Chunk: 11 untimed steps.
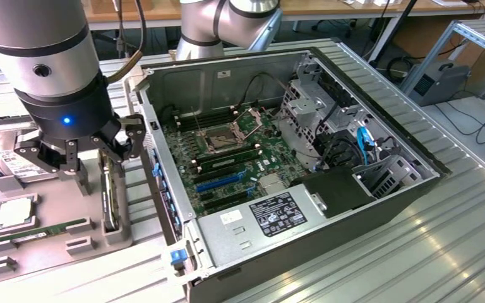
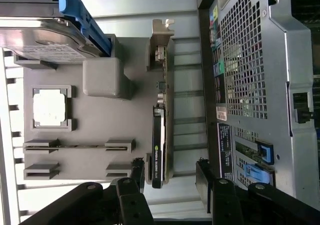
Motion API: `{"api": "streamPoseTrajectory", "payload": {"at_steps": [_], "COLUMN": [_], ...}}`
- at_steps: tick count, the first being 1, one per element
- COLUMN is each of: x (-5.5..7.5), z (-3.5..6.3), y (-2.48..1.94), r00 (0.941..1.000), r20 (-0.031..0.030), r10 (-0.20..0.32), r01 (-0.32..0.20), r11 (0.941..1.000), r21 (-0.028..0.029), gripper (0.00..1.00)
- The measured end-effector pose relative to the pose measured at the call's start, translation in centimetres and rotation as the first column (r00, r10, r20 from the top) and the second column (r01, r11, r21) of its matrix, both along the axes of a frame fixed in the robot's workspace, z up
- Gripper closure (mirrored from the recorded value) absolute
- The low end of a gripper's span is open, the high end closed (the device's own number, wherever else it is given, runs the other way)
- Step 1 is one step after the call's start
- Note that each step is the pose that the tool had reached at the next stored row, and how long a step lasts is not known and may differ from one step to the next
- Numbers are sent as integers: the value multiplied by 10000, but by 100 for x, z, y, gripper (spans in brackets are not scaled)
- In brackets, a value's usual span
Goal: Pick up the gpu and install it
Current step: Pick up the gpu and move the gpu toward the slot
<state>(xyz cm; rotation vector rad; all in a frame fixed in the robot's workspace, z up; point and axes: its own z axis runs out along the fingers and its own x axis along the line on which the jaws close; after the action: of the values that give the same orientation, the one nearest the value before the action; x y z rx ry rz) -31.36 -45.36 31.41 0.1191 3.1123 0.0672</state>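
Black fingers spread wide and holding nothing, the gripper [image 2: 170, 179] hangs over the near end of the gpu [image 2: 159, 135]. The card stands on its edge in a slot of the grey holder tray [image 2: 100, 130], its long axis running straight away from the wrist, so its thin body falls between the two fingers, closer to one than the other. Farther off, the arm [image 1: 53, 69] stands nearly upright above the tray on the ribbed tabletop [image 1: 444, 252], with the open computer case [image 1: 310, 158] just beside it on the exterior view's right.
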Motion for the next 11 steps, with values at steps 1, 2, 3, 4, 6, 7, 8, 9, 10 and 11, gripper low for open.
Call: {"api": "streamPoseTrajectory", "payload": {"at_steps": [1, 2, 3, 4, 6, 7, 8, 9, 10, 11], "x": [0, 0, 0, 0, 0, 0, 0, 0, 0, 0], "z": [-4, -9, -13, -18, -30, -33, -36, -39, -42, -45], "y": [0, 1, 2, 2, 3, 4, 4, 4, 4, 4], "r00": [10000, 10000, 10000, 10000, 10000, 10000, 10000, 10000, 10000, 10000], "r20": [0, 0, 0, 0, 0, -1, 0, 0, 0, 0], "r10": [0, -1, -1, 0, 0, 0, 0, 0, 0, 0], "r01": [0, 1, 1, 0, 0, 0, 0, 0, 0, 0], "r11": [10000, 10000, 10000, 10000, 10000, 10000, 10000, 10000, 10000, 10000], "r21": [-1, 0, 0, -1, -1, -1, -1, -1, 0, 0], "gripper": [46, 46, 46, 46, 46, 46, 46, 46, 46, 46]}}
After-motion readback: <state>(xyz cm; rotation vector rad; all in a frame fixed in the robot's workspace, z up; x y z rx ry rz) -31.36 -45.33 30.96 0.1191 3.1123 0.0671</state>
